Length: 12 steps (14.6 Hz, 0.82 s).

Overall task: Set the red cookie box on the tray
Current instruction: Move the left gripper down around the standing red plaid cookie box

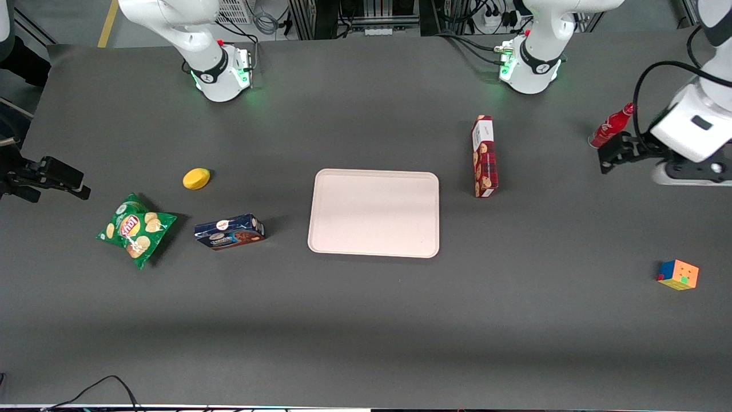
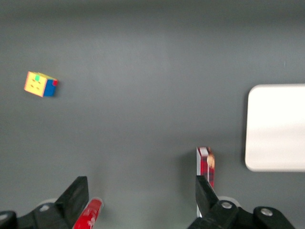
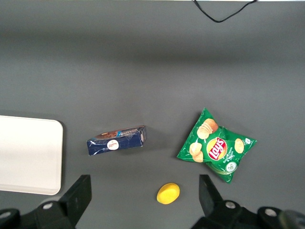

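Red cookie box [image 1: 484, 156] lies well apart from open gripper [image 1: 613, 152] jaws.

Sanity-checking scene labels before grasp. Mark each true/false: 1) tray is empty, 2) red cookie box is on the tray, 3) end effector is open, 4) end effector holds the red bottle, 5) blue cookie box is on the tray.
1) The tray is empty: true.
2) The red cookie box is on the tray: false, it lies on the table beside it.
3) The end effector is open: true.
4) It holds the red bottle: false, nothing is gripped.
5) The blue cookie box is on the tray: false, it lies on the table.
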### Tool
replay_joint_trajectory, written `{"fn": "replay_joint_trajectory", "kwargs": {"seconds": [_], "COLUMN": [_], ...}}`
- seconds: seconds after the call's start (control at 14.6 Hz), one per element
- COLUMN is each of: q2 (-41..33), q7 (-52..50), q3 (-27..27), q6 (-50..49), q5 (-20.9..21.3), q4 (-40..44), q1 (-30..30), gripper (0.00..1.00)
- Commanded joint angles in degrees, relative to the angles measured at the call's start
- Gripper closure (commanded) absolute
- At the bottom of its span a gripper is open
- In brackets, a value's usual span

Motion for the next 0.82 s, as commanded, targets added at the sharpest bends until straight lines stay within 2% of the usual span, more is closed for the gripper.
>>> {"fn": "replay_joint_trajectory", "kwargs": {"seconds": [0.0,0.07,0.14,0.27,0.48,0.75], "q2": [-5.0,-6.9,-8.8,-10.9,-12.8,-13.3], "q7": [0.4,-0.4,-1.4,-5.4,-13.2,-15.7], "q3": [-0.7,-0.6,-0.7,-1.6,-7.1,-10.4], "q6": [-0.4,2.2,6.0,12.9,22.4,37.4], "q5": [-2.4,-5.1,-5.8,-6.4,-6.4,-6.7], "q4": [-9.7,-14.3,-19.3,-27.1,-37.0,-49.2], "q1": [-1.9,-1.8,-1.8,-2.2,-2.6,-2.7], "gripper": [0.0,0.0,0.0,0.0,0.0,0.0]}}
